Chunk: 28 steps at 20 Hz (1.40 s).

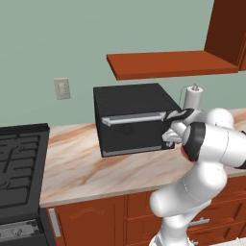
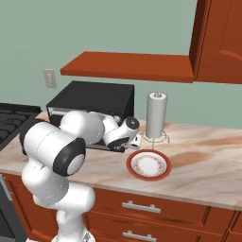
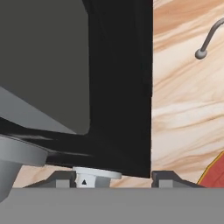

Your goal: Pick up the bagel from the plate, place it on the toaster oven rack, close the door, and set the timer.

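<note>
Fingertips (image 3: 168,178) are seen closest of all, dark and low in the hand view, and the gripper (image 3: 113,179) is held spread apart, with a small white knob (image 3: 95,176) caught between the tips, nearer one tip than the other; contact cannot be told. Right behind it, the black front of the toaster oven (image 1: 129,98) is pressed close to the camera. From the base views, the door (image 1: 132,137) is seen shut flat against the oven, its silver bar handle (image 1: 132,118) running across the top, and the hand is placed at the door's right end. The oven is set toward the back edge of the counter (image 1: 86,168). The plate (image 2: 148,165) is found near the counter's front edge, just right of the oven, with the paper-towel roll (image 2: 156,115) stood behind it toward the back edge.
</note>
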{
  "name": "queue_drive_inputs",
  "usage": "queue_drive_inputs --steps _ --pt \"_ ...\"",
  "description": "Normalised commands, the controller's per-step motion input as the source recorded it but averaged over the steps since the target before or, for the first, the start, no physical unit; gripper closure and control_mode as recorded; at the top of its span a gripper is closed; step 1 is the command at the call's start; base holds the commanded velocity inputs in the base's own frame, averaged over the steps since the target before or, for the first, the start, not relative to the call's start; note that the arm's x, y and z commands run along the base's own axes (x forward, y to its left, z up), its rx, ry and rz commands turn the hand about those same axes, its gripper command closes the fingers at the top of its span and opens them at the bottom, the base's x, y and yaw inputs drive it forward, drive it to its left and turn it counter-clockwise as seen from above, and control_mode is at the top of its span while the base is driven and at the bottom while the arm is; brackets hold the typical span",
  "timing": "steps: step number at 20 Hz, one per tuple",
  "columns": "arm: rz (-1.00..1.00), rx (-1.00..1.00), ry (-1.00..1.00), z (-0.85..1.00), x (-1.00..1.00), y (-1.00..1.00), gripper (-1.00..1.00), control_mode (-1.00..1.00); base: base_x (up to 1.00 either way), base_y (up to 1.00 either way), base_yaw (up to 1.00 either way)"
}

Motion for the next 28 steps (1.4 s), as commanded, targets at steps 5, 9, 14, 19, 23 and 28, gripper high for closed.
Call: queue_drive_inputs --steps 5,9,14,19,23,28 --pt "0.0 0.25 0.11 -0.32 0.13 -0.62 1.0 -1.0 0.0 0.0 0.0" --pt "0.02 0.27 0.09 -0.33 0.1 -0.77 1.0 -1.0 0.0 0.0 0.0" --pt "0.08 0.29 0.05 -0.37 0.03 -0.92 1.0 -1.0 0.0 0.0 0.0" --pt "0.11 0.3 0.0 -0.48 0.0 -0.93 1.0 -1.0 0.0 0.0 0.0" --pt "0.11 0.27 0.0 -0.36 0.0 -0.71 1.0 -1.0 0.0 0.0 0.0" --pt "0.08 0.17 0.0 -0.3 0.0 -0.6 1.0 -1.0 0.0 0.0 0.0"
